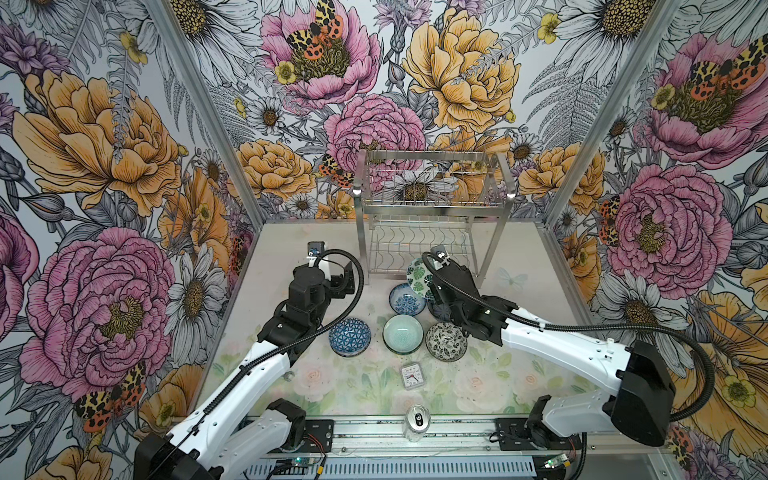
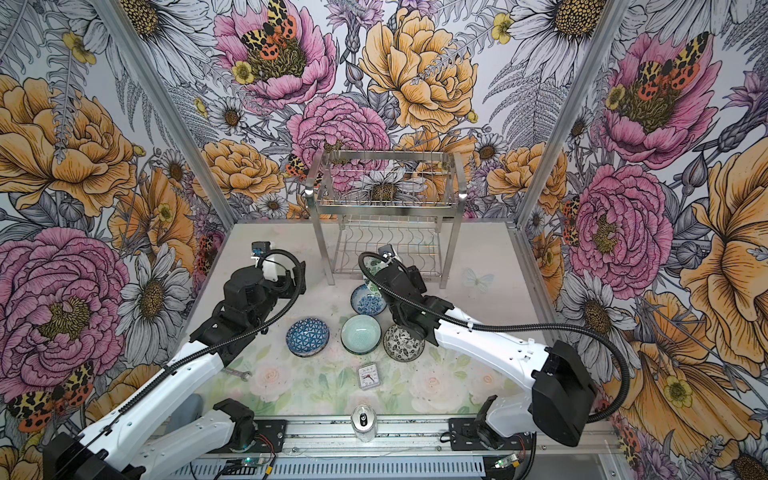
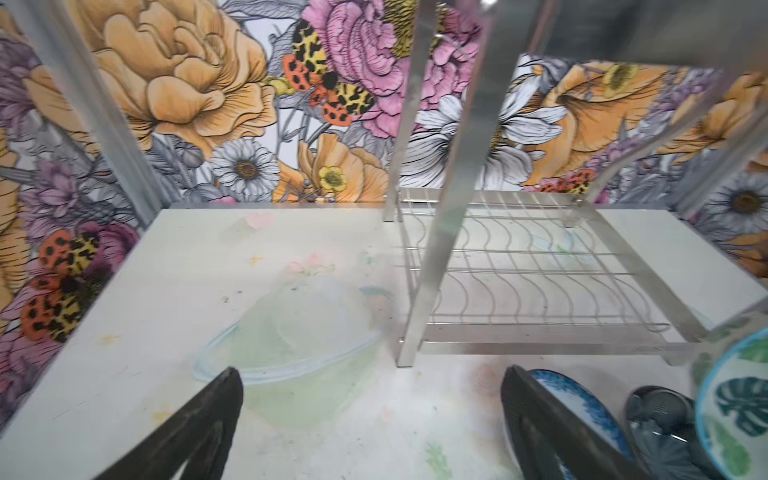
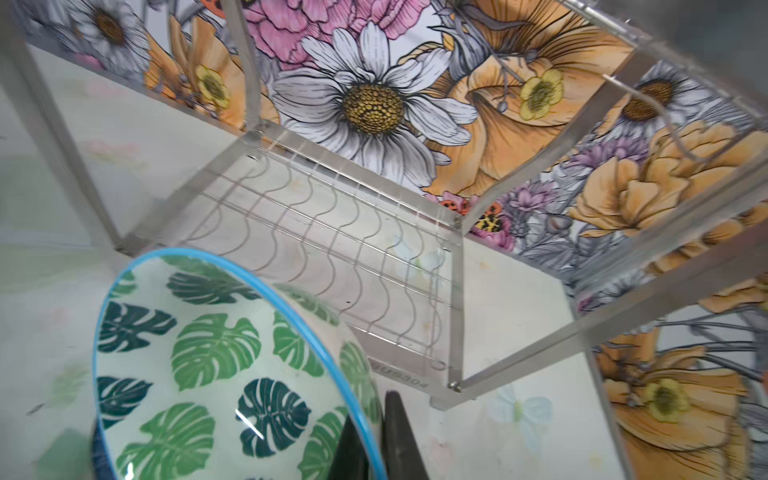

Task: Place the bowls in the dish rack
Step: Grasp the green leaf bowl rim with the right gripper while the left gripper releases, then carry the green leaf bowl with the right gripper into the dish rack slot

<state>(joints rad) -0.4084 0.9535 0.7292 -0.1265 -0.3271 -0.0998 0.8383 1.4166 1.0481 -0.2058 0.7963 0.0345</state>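
Pinches the blue-edged rim of the round ceramic bowl with green leaf print (image 4: 216,365) in the clenched right tool (image 4: 374,424), one finger inside and one outside, tipping the bowl nearly on edge with its opening toward the left arm's side. Carries it clear of the pale floral worktop (image 1: 532,257), just in front of the tall shiny steel wire dish rack (image 1: 432,199), probably so as to feed it edge-first into the wavy wire slots of the lower tier. Hangs the left tool (image 3: 372,374) released and empty, fingers spread wide, above bare worktop beside the rack's front left leg, seemingly parked out of the right arm's path. Shows both tiers bare, so no bowl loaded yet. Leaves five more on the worktop: blue floral bowl (image 1: 406,300) and dark navy petal bowl (image 3: 660,415) closest to the rack, the latter mostly hidden by the right arm from above. Lines up blue triangle-patterned bowl (image 1: 350,336), pale teal bowl (image 1: 402,333) and black-and-white leaf bowl (image 1: 446,341) farther from the rack, all upright and open to a rim pinch. Calls next for matching rim to a wire gap, at the risk of slipping in so narrow a hold.
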